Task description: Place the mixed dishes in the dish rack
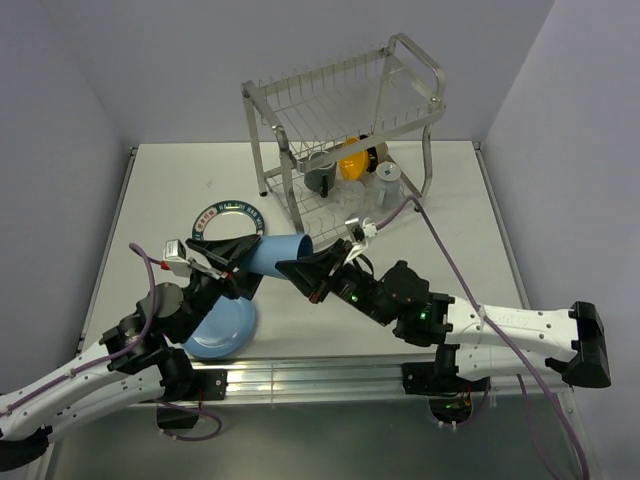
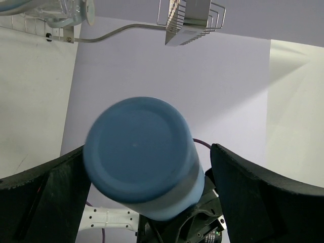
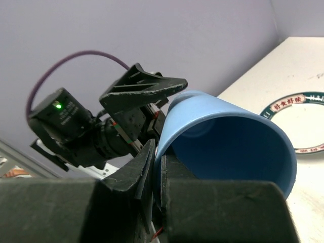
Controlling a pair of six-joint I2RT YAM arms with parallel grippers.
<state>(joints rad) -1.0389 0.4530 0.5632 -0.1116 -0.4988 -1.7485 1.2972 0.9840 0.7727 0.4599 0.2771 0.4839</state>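
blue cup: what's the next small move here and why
Probably close the left gripper on the blue cup. Its jaws stand wide open either side of the cup's base, while the right gripper is pinched shut on the rim, so the right arm alone holds it for now, and the left arm could then carry it to the dish rack.

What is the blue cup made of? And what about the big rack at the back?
The blue cup looks like plastic: it is an even matte blue inside and out, with a thin wall and only a soft sheen. It could be something else; the look alone cannot settle it. The dish rack looks like metal: silvery, shiny thin wires and tubes.
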